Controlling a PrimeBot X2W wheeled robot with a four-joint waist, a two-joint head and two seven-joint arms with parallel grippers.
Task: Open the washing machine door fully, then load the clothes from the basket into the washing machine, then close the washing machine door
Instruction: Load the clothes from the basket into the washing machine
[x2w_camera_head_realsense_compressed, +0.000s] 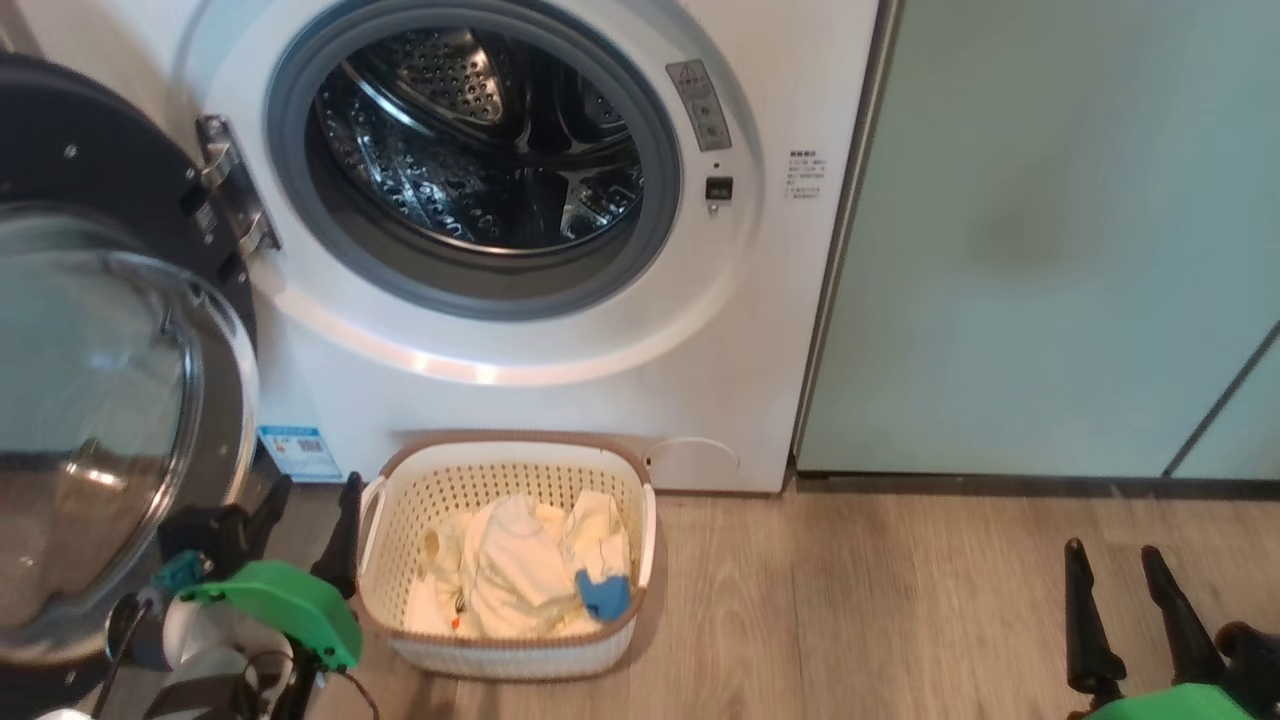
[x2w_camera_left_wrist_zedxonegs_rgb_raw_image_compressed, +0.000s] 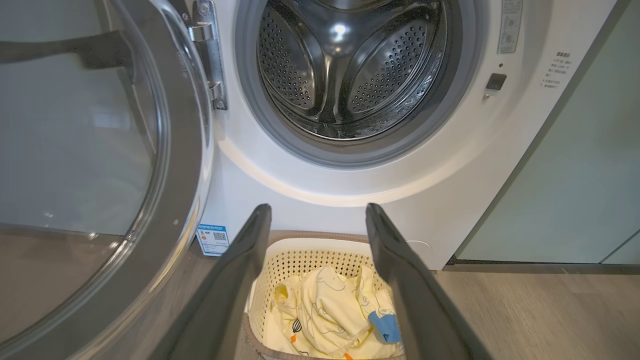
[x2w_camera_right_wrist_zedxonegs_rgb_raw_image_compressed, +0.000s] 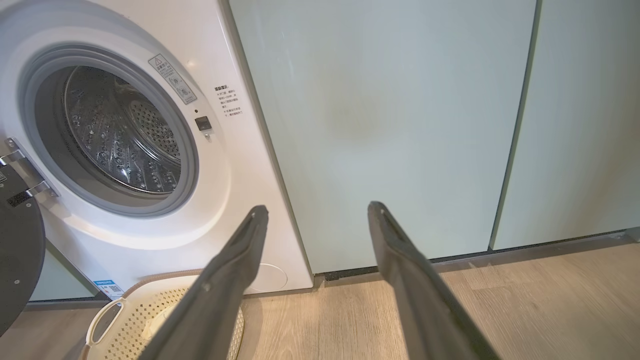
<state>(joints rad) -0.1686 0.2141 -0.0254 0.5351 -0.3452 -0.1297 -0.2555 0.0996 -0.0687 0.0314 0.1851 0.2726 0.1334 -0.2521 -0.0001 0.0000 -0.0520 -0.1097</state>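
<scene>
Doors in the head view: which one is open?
The washing machine door, round, black-rimmed, glass-centred, swung out left; the flat pale green cabinet doors are shut.

Floor (x2w_camera_head_realsense_compressed: 900, 600): light grey-brown wood-look planks, grain running up-down in head view. Basket (x2w_camera_head_realsense_compressed: 500, 655) sits directly on the planks, upright, cream perforated plastic, brown rim, white side handles. Its back edge is just beside the foot of the washing machine (x2w_camera_head_realsense_compressed: 600, 420); touching or not, cannot tell. Clothes (x2w_camera_head_realsense_compressed: 510, 580) lie inside the basket, not on the floor. Washing machine stands on the floor, white front, blue sticker (x2w_camera_head_realsense_compressed: 297, 452) low at its left corner near the floor line. Pale green cabinets (x2w_camera_head_realsense_compressed: 1050, 250) stand right beside the washer on its right, with a dark strip along their base where they meet the planks.
</scene>
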